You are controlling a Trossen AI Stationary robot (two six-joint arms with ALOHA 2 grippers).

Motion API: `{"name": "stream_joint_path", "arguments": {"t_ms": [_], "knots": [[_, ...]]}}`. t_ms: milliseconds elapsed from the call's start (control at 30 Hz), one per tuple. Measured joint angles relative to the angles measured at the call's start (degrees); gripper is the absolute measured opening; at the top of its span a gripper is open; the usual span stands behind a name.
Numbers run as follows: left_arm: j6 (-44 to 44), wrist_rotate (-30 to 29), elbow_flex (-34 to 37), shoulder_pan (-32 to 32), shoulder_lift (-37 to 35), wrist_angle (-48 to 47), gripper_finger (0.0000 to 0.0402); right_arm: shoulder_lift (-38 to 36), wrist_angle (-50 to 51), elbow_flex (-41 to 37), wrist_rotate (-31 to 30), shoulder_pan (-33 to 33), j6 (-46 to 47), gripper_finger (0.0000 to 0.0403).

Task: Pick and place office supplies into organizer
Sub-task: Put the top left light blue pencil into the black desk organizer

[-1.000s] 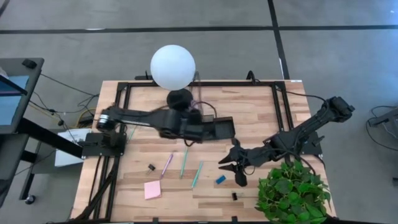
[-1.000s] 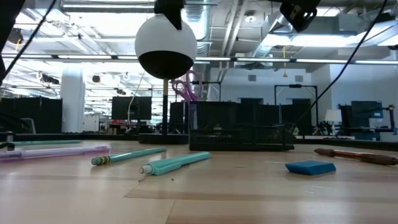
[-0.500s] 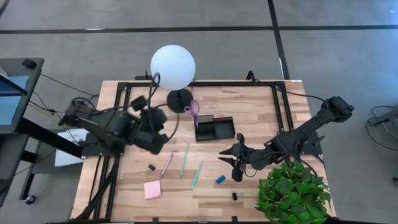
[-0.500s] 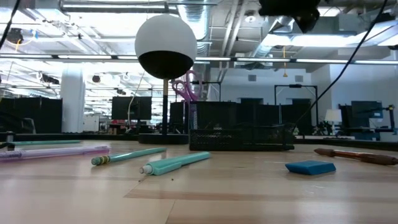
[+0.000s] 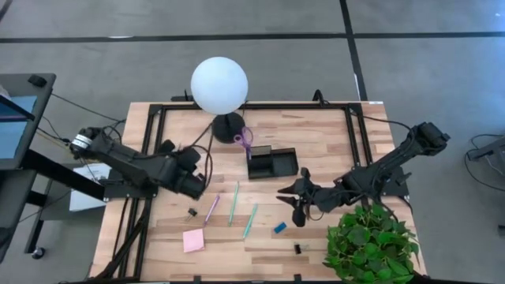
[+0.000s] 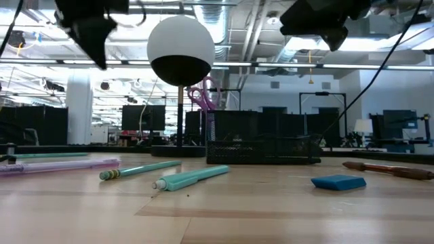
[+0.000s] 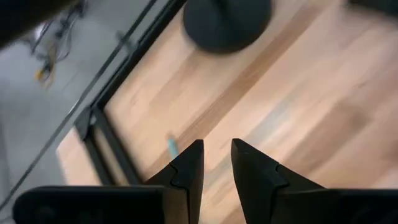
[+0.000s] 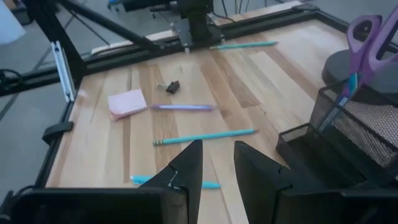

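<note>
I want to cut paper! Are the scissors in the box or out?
In. The scissors stand upright in the organizer, purple handles on top.

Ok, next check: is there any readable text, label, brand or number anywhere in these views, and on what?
None can be read.
pink sticky-note pad: blank.
pens: no print shows.
organizer: no label visible.
blue eraser: no marking shows.
Room behind the table, low view: screens and fixtures too far off to read anything.
</note>
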State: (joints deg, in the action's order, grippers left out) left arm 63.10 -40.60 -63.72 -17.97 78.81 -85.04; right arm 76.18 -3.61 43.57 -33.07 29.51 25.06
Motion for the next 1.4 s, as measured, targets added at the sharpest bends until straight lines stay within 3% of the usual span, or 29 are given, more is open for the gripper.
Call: {"name": "stream_joint_path", "arguments": {"t_ms": [200,433,667,1067,1400], "knots": [[-10.3,5.1,9.1,11.2,-6.8,10.4,0.0077,0.0,-0.2,0.0,0.0,0.0,0.0,0.0088],[-25.0,19.1,23.4,24.9,-17.7,33.1,0.0077,0.0,0.0,0.0,0.1,0.0,-0.1,0.0088],[-23.9,20.8,33.0,35.9,-20.8,34.6,0.0077,0.0,0.1,0.0,0.1,0.0,-0.2,0.0088],[-23.3,17.9,35.5,43.4,-20.6,37.8,0.0077,0.0,0.1,0.0,0.1,0.0,-0.2,0.0088],[-19.5,21.3,39.4,43.7,-20.6,41.0,0.0077,0.0,0.1,0.0,0.2,0.0,-1.4,0.0088]]}}
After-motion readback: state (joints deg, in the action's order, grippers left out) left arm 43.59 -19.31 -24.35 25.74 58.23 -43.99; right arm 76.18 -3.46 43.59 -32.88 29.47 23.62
